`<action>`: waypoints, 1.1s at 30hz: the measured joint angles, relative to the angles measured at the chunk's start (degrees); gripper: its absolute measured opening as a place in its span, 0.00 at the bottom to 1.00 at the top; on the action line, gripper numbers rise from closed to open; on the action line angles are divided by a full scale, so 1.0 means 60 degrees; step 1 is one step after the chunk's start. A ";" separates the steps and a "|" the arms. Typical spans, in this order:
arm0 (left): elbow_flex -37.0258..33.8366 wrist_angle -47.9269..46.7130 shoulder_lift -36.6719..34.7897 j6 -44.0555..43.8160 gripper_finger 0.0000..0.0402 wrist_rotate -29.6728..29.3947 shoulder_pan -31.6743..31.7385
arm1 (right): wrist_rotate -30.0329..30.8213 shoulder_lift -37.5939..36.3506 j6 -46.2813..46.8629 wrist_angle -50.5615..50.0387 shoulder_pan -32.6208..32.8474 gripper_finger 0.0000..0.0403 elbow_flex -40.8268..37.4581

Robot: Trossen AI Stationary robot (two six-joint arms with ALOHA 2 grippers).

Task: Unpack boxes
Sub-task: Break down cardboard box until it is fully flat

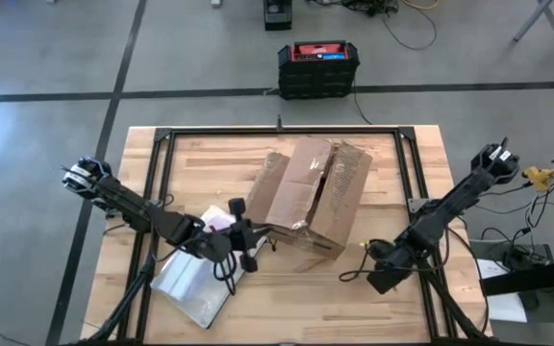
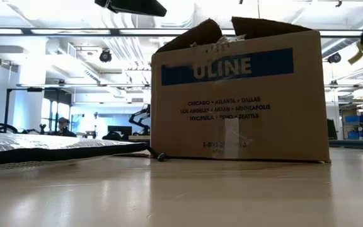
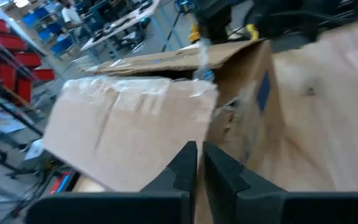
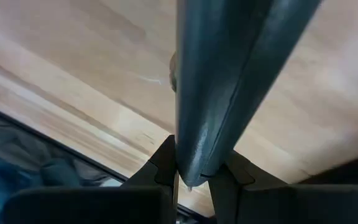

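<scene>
Now the brown corrugated cardboard box (image 1: 308,197) stands mid-worktop (image 1: 392,308), flaps open; the left hand (image 1: 249,246), nearly closed and empty, is beside it; the right hand (image 4: 192,180) clamps a dark tapered tool (image 4: 229,81).

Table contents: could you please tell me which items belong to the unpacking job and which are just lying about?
Job:
- ULINE cardboard box, flaps open
- left end effector, beside the box

Lying about:
- clear plastic bag
- black-and-red case, on the floor

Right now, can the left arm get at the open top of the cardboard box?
Probably yes. The left gripper sits just off the box's near corner with its fingers together, and nothing lies between them. The raised flaps partly cover the opening, though.
</scene>
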 joint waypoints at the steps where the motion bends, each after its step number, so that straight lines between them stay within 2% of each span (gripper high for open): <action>1: -0.0014 0.0004 0.0000 0.0013 0.06 -0.0069 0.0013 | -0.0097 0.0007 0.0235 0.0449 0.0000 0.09 -0.0251; 4: -0.0031 -0.0109 0.0000 0.0033 0.13 -0.0176 0.0123 | -0.0373 0.0009 0.0789 0.1109 0.0000 0.09 -0.0878; 8: -0.0031 -0.0170 0.0123 -0.0073 0.22 -0.0183 0.0215 | -0.1050 0.0009 0.1684 0.1039 0.0117 0.10 -0.1538; 15: -0.0038 0.0125 0.0842 0.0012 0.33 -0.0326 0.0283 | -0.1448 0.0009 0.1914 0.1138 0.0164 0.30 -0.1894; 25: -0.0024 0.2052 0.1910 0.0686 0.38 -0.1307 0.0469 | -0.1455 0.0009 0.2068 0.1120 0.0165 0.44 -0.1819; 29: -0.0020 0.2306 0.2218 0.0711 0.37 -0.2098 0.0735 | -0.1453 0.0009 0.1859 0.1075 0.0164 0.47 -0.1524; 33: -0.0009 0.2343 0.2342 0.0163 0.33 -0.2246 0.1094 | -0.1353 0.0016 0.1481 0.0177 0.0164 0.48 -0.0820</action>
